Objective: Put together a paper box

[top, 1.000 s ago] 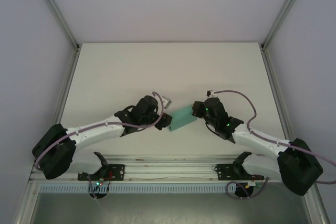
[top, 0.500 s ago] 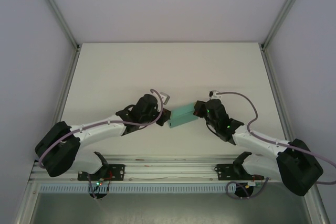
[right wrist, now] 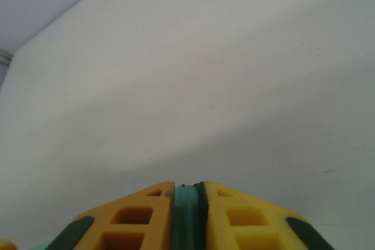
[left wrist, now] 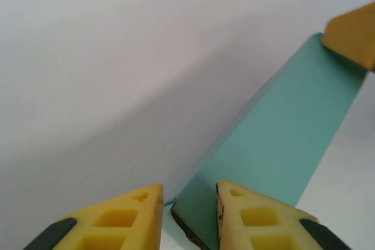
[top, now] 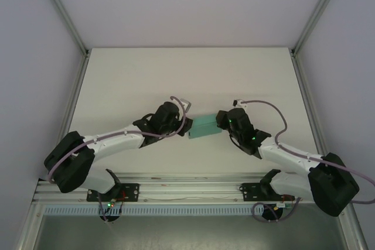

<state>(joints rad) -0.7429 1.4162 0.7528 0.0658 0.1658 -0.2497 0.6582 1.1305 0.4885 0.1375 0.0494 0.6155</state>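
"Top external view: what is the room like?"

"A white bench point(top: 146, 74) has pale walls point(top: 176, 4) on three sides and a metal rail point(top: 187, 182) along the near edge."

"Where is the paper box point(top: 204, 126)?"

"It is teal. It sits near the middle of the bench, right between the two hands."

"Which way does it point?"

"Its long side runs left to right. The right end tips a bit toward the far wall."

"And the hands?"

"The right hand point(top: 221, 122) is clenched on the right end. Its yellow fingers point(right wrist: 234, 215) pinch the card tight. The left hand point(left wrist: 188, 194) has the left end between its fingers, but I cannot tell if it squeezes."
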